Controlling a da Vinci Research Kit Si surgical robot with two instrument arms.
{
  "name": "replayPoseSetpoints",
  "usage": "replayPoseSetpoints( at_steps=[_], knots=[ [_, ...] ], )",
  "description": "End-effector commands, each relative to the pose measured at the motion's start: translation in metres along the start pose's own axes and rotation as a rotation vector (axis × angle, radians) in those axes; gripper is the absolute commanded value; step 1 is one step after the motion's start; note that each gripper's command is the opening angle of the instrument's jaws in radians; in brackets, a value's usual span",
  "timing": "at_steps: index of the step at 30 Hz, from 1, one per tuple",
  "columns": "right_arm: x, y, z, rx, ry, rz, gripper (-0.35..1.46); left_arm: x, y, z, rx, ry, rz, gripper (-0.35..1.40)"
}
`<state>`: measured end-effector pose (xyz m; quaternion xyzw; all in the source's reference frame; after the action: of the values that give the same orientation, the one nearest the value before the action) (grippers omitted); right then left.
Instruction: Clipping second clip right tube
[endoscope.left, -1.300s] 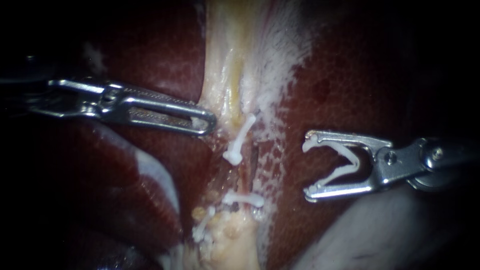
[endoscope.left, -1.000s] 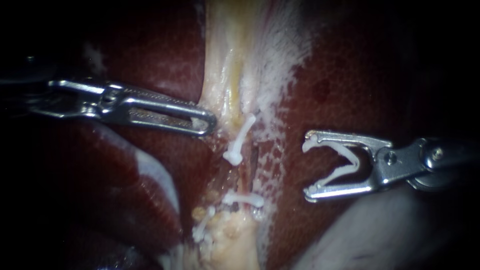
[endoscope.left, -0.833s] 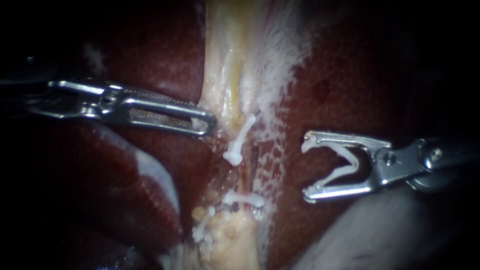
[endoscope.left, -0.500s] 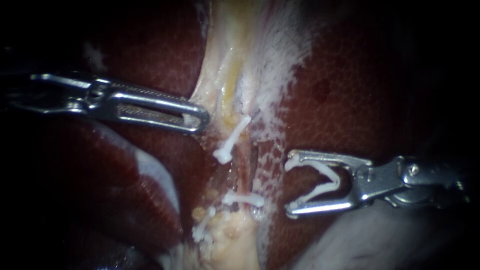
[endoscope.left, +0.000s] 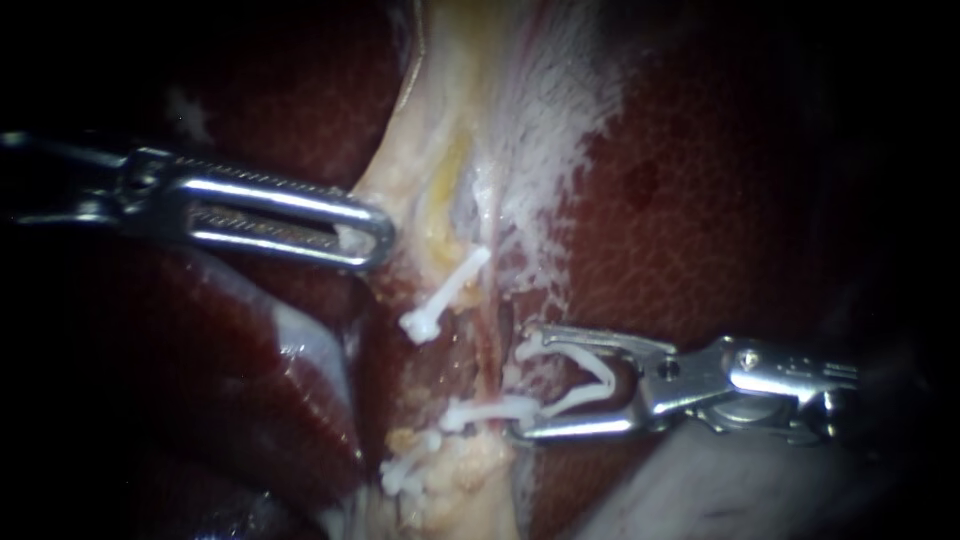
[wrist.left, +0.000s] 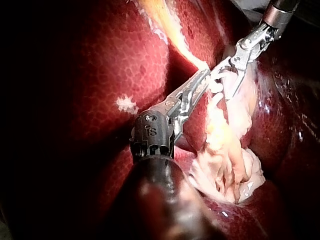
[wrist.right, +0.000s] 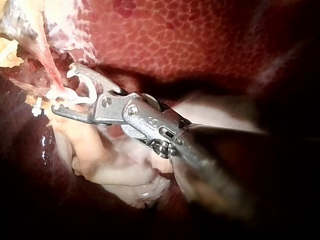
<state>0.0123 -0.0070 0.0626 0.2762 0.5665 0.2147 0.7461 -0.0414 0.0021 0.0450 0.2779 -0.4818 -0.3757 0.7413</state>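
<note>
My left instrument (endoscope.left: 383, 236) comes in from the left, its jaws shut on the edge of the pale tissue (endoscope.left: 450, 130) above the tubes and drawing it leftward. My right instrument (endoscope.left: 518, 392) has its jaws wide apart with an open white clip (endoscope.left: 590, 385) seated between them. Its tips reach the thin reddish right tube (endoscope.left: 497, 345), just above a fastened clip (endoscope.left: 490, 410). In the right wrist view the tube (wrist.right: 50, 70) runs past the tips of the right instrument (wrist.right: 62, 89). Another clip (endoscope.left: 445, 295) sits higher up, and a third (endoscope.left: 405, 470) lower left.
Dark red liver (endoscope.left: 720, 200) surrounds the field on both sides. A pale yellowish lump of tissue (endoscope.left: 460, 480) lies below the clips, seen again in the left wrist view (wrist.left: 225, 160). A greyish bulge (endoscope.left: 720, 500) lies under my right instrument's shaft.
My right instrument has moved left and down with its clip, from over the liver to the right tube. My left instrument has pulled the pale tissue leftward, tilting the upper clip.
</note>
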Motion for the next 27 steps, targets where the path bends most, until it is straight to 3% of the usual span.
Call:
replayPoseSetpoints(
  at_steps=[1,16,27],
  knots=[
    [0.0000,0.0000,0.0002,0.005,-0.002,0.003,0.60,0.0000,0.0000,0.0000,-0.001,0.000,0.000,-0.35],
    [0.0001,0.0001,0.0036,0.036,-0.012,0.023,0.58,0.0000,0.0000,0.0001,-0.001,0.000,0.000,-0.35],
    [0.0001,-0.0009,0.0037,0.046,-0.015,0.055,0.53,0.0000,0.0001,0.0002,-0.001,0.000,0.001,-0.35]
  ],
)
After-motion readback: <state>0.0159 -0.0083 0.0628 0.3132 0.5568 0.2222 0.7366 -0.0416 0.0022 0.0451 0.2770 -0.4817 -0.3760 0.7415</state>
